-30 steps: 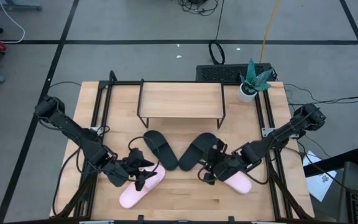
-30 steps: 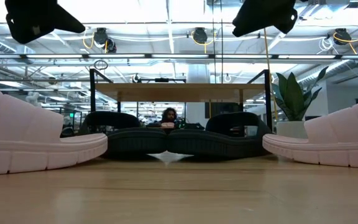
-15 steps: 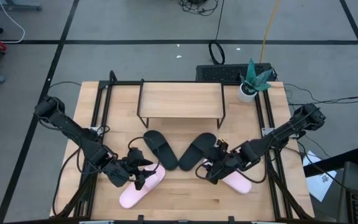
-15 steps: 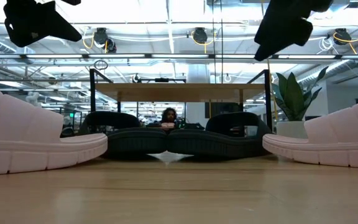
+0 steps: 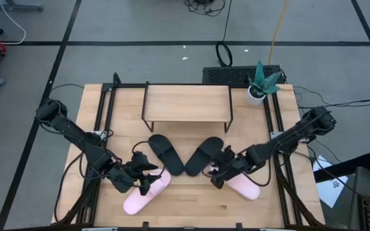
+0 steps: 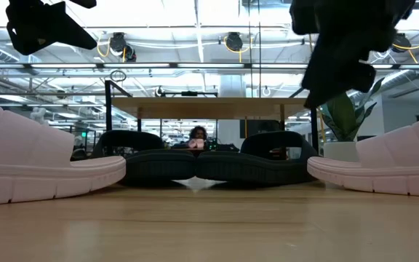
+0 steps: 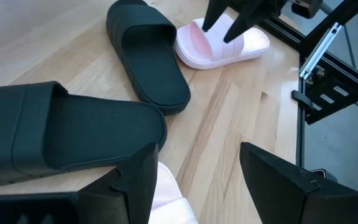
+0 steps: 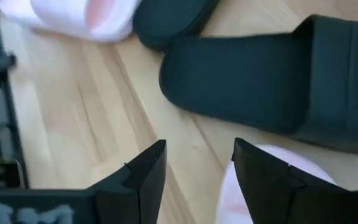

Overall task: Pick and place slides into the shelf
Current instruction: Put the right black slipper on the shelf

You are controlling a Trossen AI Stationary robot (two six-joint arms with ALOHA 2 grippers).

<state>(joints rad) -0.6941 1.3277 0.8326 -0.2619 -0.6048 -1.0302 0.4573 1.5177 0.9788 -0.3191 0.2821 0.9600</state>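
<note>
The shelf [image 5: 186, 102] stands at the table's far middle, with nothing on its plank top. Two black slides [image 5: 166, 154] [image 5: 204, 155] lie sole-down in front of it, heels meeting in a V. One pink slide [image 5: 145, 194] lies near left and the other [image 5: 244, 186] near right. My left gripper [image 5: 148, 174] hovers open over the far end of the left pink slide [image 7: 166, 196]. My right gripper [image 5: 218, 174] hovers open over the inner end of the right pink slide [image 8: 272, 186]. In the low view both grippers [image 6: 42, 25] [image 6: 348, 44] hang well above the tabletop.
A potted plant [image 5: 259, 86] stands at the far right corner. Black metal rails [image 5: 105, 109] [image 5: 276, 115] run along the table's left and right sides. A keyboard [image 5: 233, 75] lies beyond the far edge. A person [image 6: 197, 135] sits far behind the shelf.
My right gripper has come down and a little toward the near edge over the right pink slide, staying open; in the low view it now shows lower and larger. The slides have stayed where they were.
</note>
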